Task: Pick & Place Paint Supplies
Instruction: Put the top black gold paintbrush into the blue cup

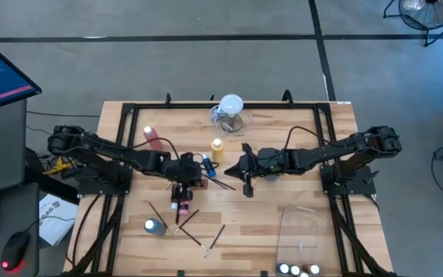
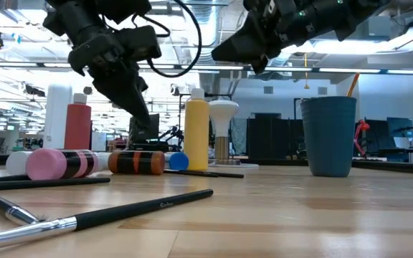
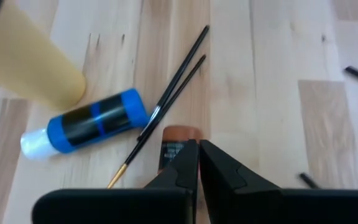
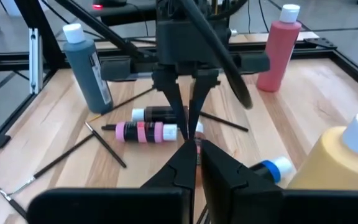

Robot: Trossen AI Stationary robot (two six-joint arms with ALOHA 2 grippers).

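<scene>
My left gripper (image 1: 181, 187) hangs shut, pointing steeply down, just above a brown bottle (image 3: 178, 138) that lies on its side beside a pink bottle (image 4: 145, 131). It touches neither. My right gripper (image 1: 248, 191) is shut and hovers higher (image 2: 217, 51), facing the left one, with nothing between its fingers. A blue bottle (image 3: 86, 122) lies on its side by the upright yellow bottle (image 1: 218, 149). A red bottle (image 1: 152, 137) stands far left, and a dark teal bottle (image 1: 154, 226) stands near left. Thin dark paintbrushes (image 1: 206, 235) lie flat around them.
A small lamp with a white round top (image 1: 231, 111) stands at the far middle. A clear bin (image 1: 298, 231) at the near right holds small white-capped bottles (image 1: 298, 269). A blue-grey cup (image 2: 328, 136) stands at the right of the low view. Black frame rails (image 1: 121, 146) border the table.
</scene>
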